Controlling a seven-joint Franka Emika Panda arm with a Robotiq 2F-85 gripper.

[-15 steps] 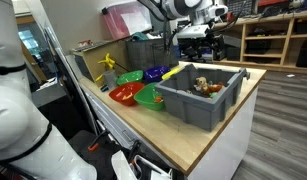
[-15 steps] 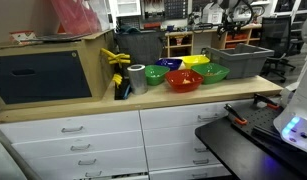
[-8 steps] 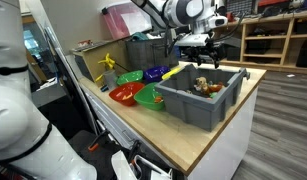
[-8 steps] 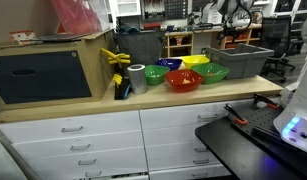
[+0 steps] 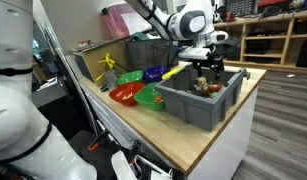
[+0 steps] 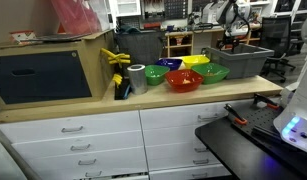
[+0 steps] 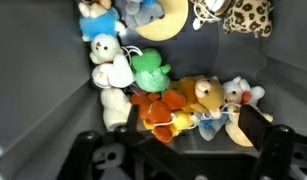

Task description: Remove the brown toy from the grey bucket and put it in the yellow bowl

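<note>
Looking down through the wrist view: 1 gripper [image 7: 188, 158], its 2 dark fingers [image 7: 95, 155] spread wide at the bottom corners of the picture. Nothing sits between them; it holds nothing.

The grey bucket [image 7: 38, 90] fills that view, with its dark wall on one side and a heap of soft toys on the floor. At least 8 toys; they overlap, so the exact count is unsure.
- 1 brown toy [image 7: 171, 108], brown-orange, in the lower middle of the heap, directly ahead of the gap between the fingers and not touched by them.
- 1 green plush [image 7: 150, 70] touching it from above.
- 1 white bear [image 7: 113, 72] just beside the green plush, against the wall.
- 1 tan bear [image 7: 206, 95] and 1 small whitish toy [image 7: 243, 95] on its other side.
- 1 leopard-print toy [image 7: 243, 15], 1 yellow round piece [image 7: 171, 15] and 1 blue toy [image 7: 93, 18] at the far end.

In both exterior views the gripper [image 5: 206, 70] [image 6: 232, 40] hangs over the bucket [image 5: 193, 105] [image 6: 238, 62], fingertips about level with the rim.

5 bowls stand grouped beside the bucket on the wooden counter [image 5: 208, 140]: 1 yellow bowl [image 6: 196, 62], 1 red bowl [image 6: 184, 81], 2 green bowls [image 6: 212, 73] and 1 blue bowl [image 6: 170, 65]. The yellow bowl is behind the red and green ones, near the bucket. Whether anything lies in it cannot be told.
</note>
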